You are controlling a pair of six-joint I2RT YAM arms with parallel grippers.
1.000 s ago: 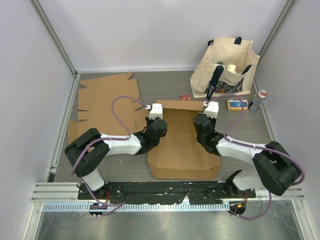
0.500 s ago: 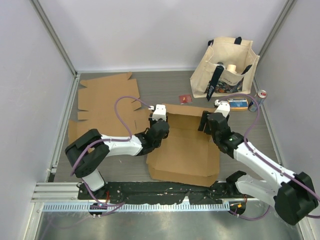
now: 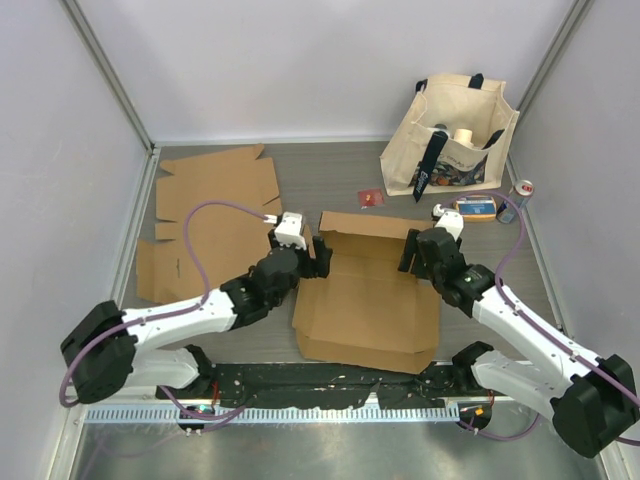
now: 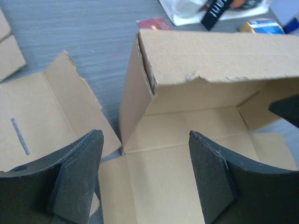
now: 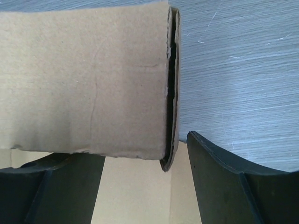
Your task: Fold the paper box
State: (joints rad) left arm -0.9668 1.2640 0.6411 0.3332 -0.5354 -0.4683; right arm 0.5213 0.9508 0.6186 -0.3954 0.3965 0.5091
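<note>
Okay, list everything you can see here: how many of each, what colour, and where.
paper box: one, brown, table centre, partly folded, back wall raised
flat cardboard sheets: seemingly two, brown, left of the box
tote bag: one, cream, far right, items inside
small card: one, dark red, behind the box
small packet: one, blue and yellow, in front of the bag
can: one, silver and red, right edge
table: one, grey
left gripper: black, open, box's left wall
right gripper: black, open, box's right corner

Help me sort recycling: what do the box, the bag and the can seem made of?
Box: brown corrugated cardboard, matte; the torn, fibrous edges and layered wall show it.
Bag: cream cloth, probably canvas; soft, sagging sides.
Can: shiny, probably aluminium; too small to be sure.
</note>
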